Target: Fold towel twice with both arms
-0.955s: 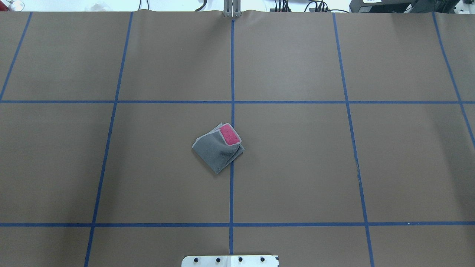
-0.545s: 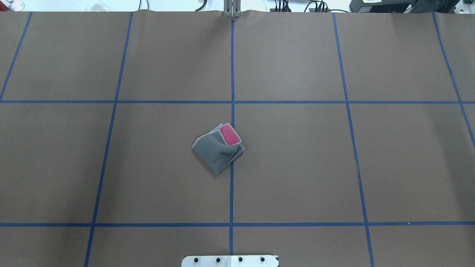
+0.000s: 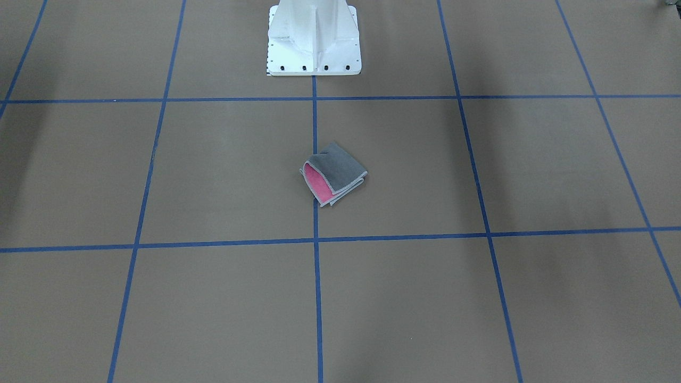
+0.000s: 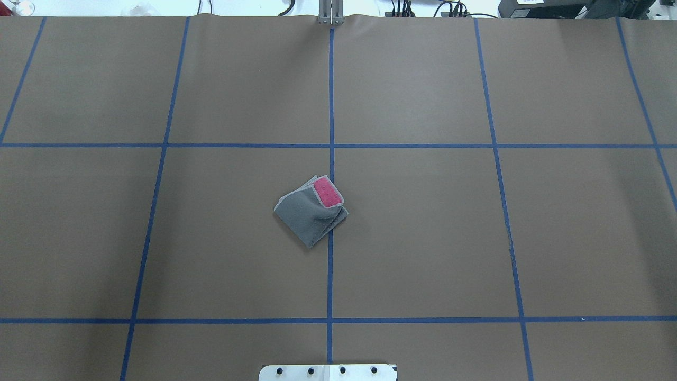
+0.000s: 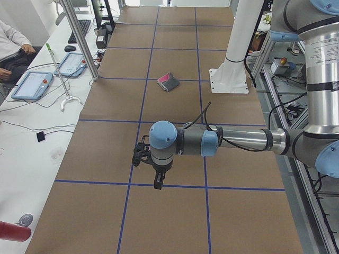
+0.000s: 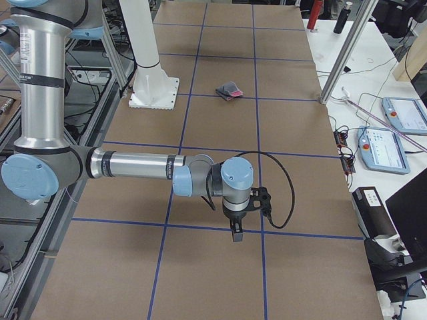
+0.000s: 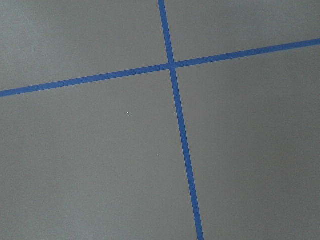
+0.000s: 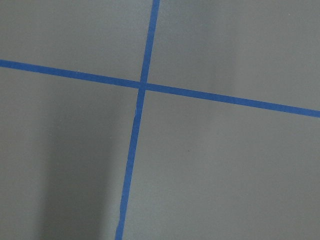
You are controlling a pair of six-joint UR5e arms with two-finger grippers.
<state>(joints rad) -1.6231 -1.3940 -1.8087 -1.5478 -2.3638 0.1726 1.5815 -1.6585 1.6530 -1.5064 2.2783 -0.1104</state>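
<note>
The towel (image 4: 308,216) lies folded into a small bundle at the middle of the brown table, on the centre tape line. Its grey face is up and a pink patch shows at one corner (image 3: 317,182). It also shows far off in the side views (image 5: 169,82) (image 6: 230,90). My left gripper (image 5: 158,182) hangs over the table's left end, far from the towel, pointing down. My right gripper (image 6: 237,235) hangs the same way over the right end. I cannot tell whether either is open or shut. Both wrist views show only mat and tape.
The white pedestal base (image 3: 314,48) stands at the robot's edge of the table. Blue tape lines (image 4: 331,106) grid the brown mat. A person's arm (image 5: 13,45), tablets (image 5: 32,84) and a metal post (image 5: 79,37) are on the side bench.
</note>
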